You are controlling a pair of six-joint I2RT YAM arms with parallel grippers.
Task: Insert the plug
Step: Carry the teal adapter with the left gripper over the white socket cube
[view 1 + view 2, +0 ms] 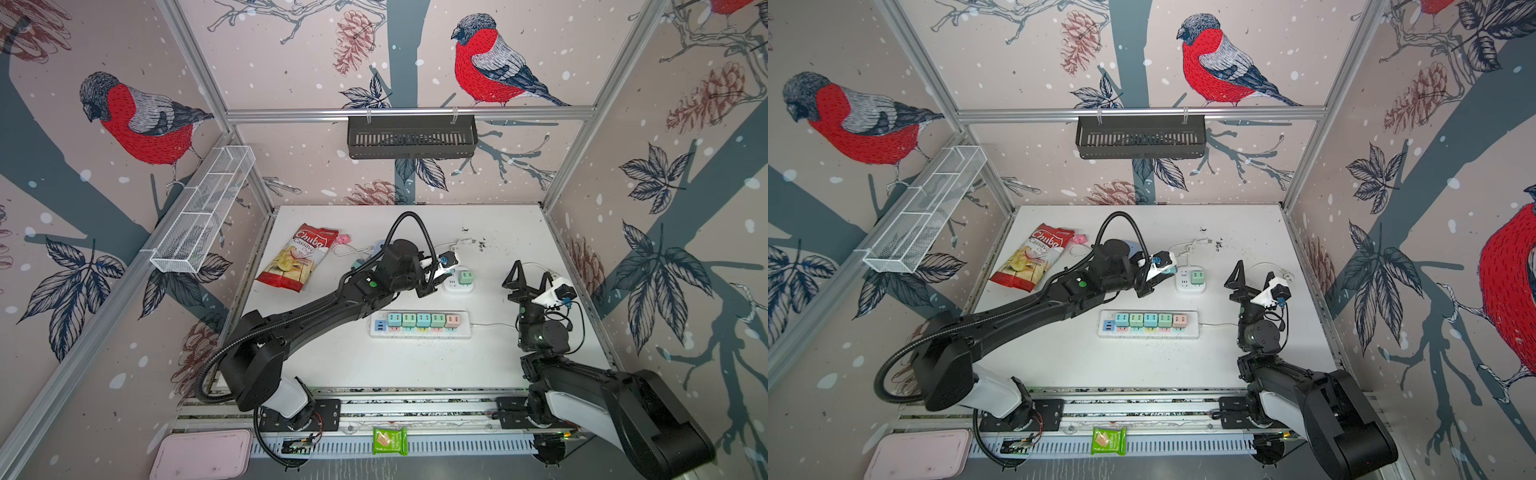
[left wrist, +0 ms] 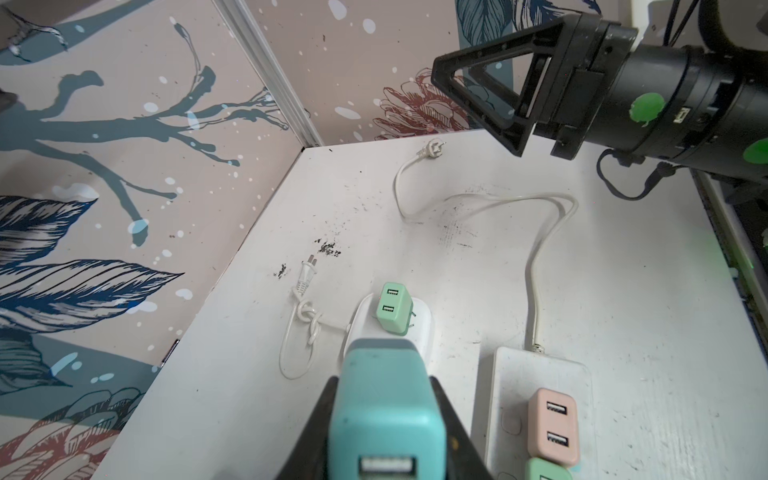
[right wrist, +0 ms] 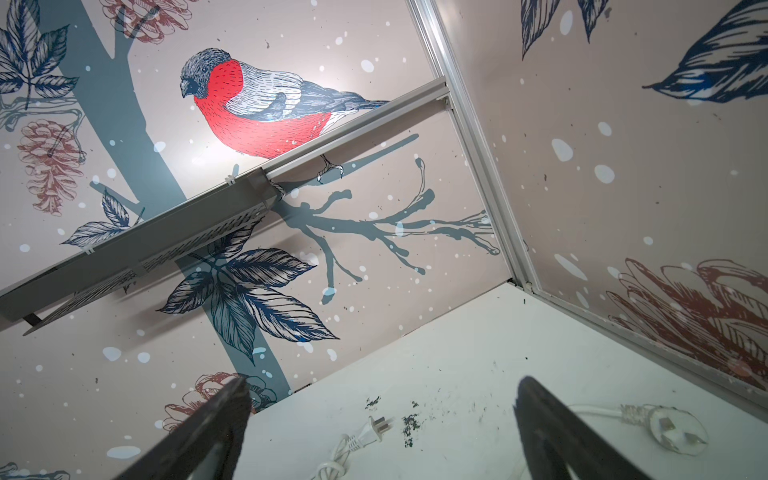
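While the table (image 1: 415, 365) bore everything, the left arm (image 1: 316, 307) stretched across it toward the middle and the right arm (image 1: 582, 374) stood folded near the right wall. A chip bag (image 1: 297, 257) lay at the far left of the table. The strip (image 1: 419, 324) lay across the centre with five plugs seated in a row, its cord running off to the right.

Behind the strip sat a white cube (image 1: 457, 284), and on top of it a green plug (image 2: 392, 309) rested tilted, its prongs showing at one side.

The left gripper (image 2: 383, 380) was clamped on the teal plug (image 2: 386, 415), one black finger on each side. In the left wrist view the plug's front end overlapped the near edge of the cube; whether the two touched could not be told. In both top views the gripper sat just left of the cube.

The right gripper (image 1: 530, 277) was raised with its jaws spread wide, holding nothing.

Two loose cord ends lay on the table: the cube's knotted lead (image 2: 307, 270) and the strip's lead (image 2: 432, 147) near the far right corner.
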